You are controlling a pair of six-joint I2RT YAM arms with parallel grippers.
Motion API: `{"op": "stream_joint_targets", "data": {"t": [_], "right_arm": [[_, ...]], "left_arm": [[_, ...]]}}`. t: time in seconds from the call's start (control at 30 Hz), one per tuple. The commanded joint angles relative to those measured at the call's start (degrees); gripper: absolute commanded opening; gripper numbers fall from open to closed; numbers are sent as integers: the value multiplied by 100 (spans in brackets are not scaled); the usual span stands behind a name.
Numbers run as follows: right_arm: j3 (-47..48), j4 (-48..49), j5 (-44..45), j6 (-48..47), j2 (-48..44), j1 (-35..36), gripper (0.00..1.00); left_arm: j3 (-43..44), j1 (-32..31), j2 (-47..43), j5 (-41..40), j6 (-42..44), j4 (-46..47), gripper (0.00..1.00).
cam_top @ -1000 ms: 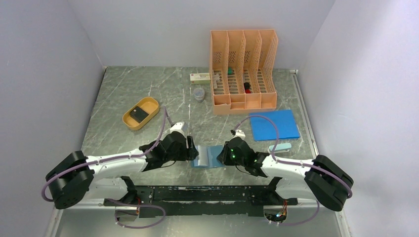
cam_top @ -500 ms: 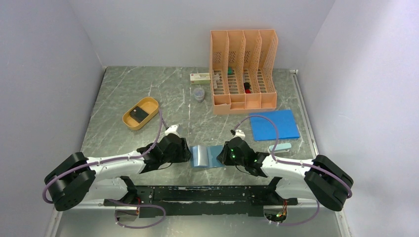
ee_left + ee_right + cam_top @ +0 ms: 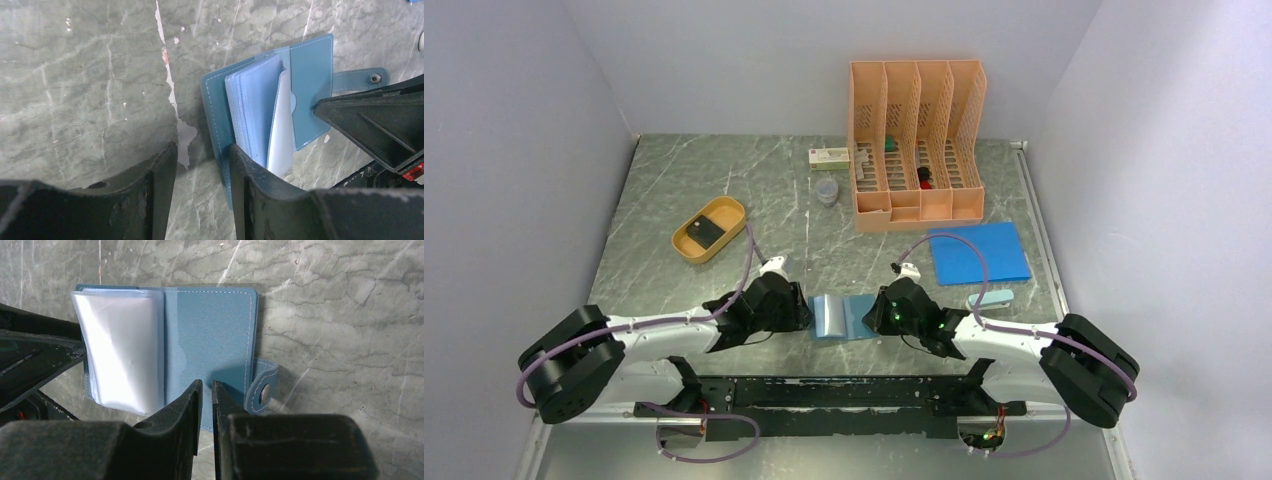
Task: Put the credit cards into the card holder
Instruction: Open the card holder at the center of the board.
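Note:
The teal card holder (image 3: 852, 312) lies open on the marble table between my two grippers, its clear inner pockets (image 3: 122, 355) fanned up. My left gripper (image 3: 202, 150) is open at the holder's left edge. The left cover (image 3: 216, 115) stands in the gap against the right finger, apart from the left one. My right gripper (image 3: 206, 384) is shut to a thin slit, its tips resting on the right cover (image 3: 215, 330) beside the snap tab (image 3: 264, 390). One dark credit card (image 3: 707, 231) lies in the orange oval tray (image 3: 686, 243), far left of both grippers.
An orange file organiser (image 3: 917, 140) stands at the back, with a white box (image 3: 829, 156) and a small clear cup (image 3: 826, 190) to its left. A flat bright-blue sheet (image 3: 979, 252) and a pale teal object (image 3: 992, 298) lie at right. Grey walls enclose the table.
My left gripper has dropped lower against the holder's left edge and its jaws have narrowed around the left cover. The right arm has not moved.

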Motion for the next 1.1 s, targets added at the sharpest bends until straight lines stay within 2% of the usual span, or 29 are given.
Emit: {"op": "stream_joint_targets", "data": {"t": [0.0,0.23,0.4,0.47,0.5,0.8,1.07], "right_arm": [[-169,-326,-19,-87,101,-36,17],[-142,-340,-48,-86,94,-32,17],[-116,-361,-92,-121,79,-28,17],[-93,-372,-107,-138,98,-27,18],[-87,-390,-103,-131,96,-28,18],[266,-924,115,-355,-569,-32,28],[1016,-1684,-2,-619,-1144,-32,37]], "left_arm": [[-53,36,182,338,-2,490,47],[-97,39,374,633,10,915,43],[-117,43,382,880,27,1200,23],[-71,39,391,905,21,1155,6],[-29,37,398,900,14,1085,5],[649,34,190,696,62,-268,5],[783,35,104,696,-22,-473,5]]}}
